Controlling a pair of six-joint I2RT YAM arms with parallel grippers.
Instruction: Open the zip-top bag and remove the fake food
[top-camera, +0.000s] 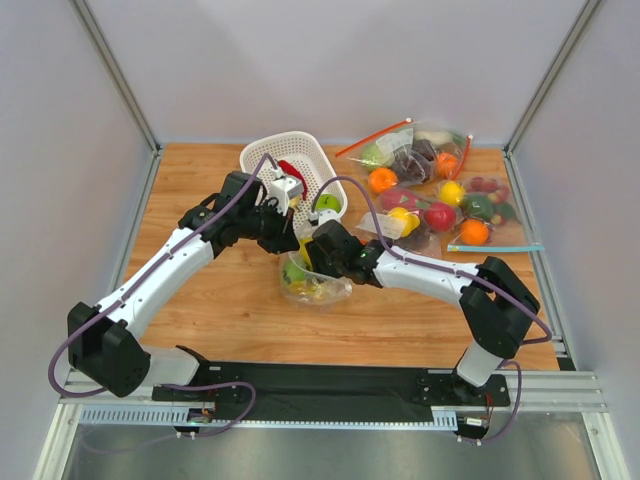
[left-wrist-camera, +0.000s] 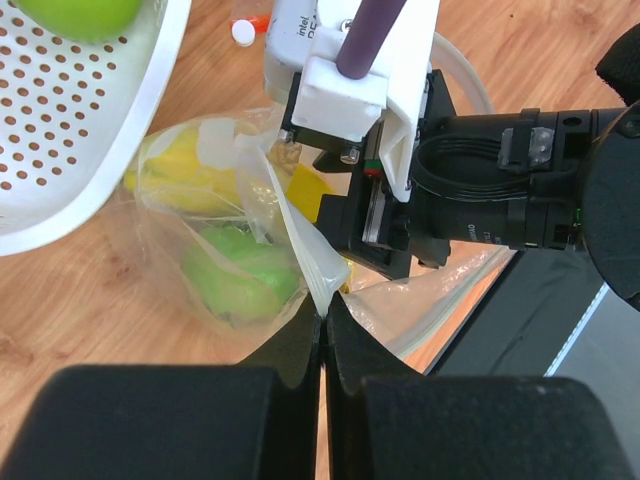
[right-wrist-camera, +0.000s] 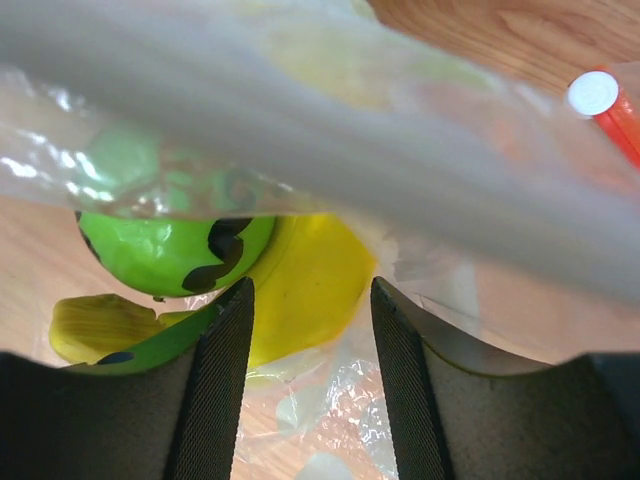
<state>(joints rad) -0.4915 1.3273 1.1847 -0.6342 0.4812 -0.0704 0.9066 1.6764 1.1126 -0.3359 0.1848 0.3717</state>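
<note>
The dotted zip-top bag (top-camera: 318, 290) lies on the table just in front of the white basket (top-camera: 262, 152). My left gripper (left-wrist-camera: 325, 312) is shut on the bag's upper edge (left-wrist-camera: 300, 240) and holds it up. My right gripper (right-wrist-camera: 310, 292) is open inside the bag's mouth, its fingers either side of a yellowish round fruit (right-wrist-camera: 305, 285). A green apple (right-wrist-camera: 170, 245) and a yellow banana (right-wrist-camera: 95, 325) lie in the bag to the left of it. The basket holds another green apple (top-camera: 328, 203) and a red chili (top-camera: 292, 172). Both grippers meet over the bag in the top view.
Several undotted bags of fruit (top-camera: 440, 190) with red and blue zip strips lie at the back right. The basket's rim (left-wrist-camera: 90, 205) is close behind the bag. A small red piece with a white round end (right-wrist-camera: 600, 100) lies beside the bag.
</note>
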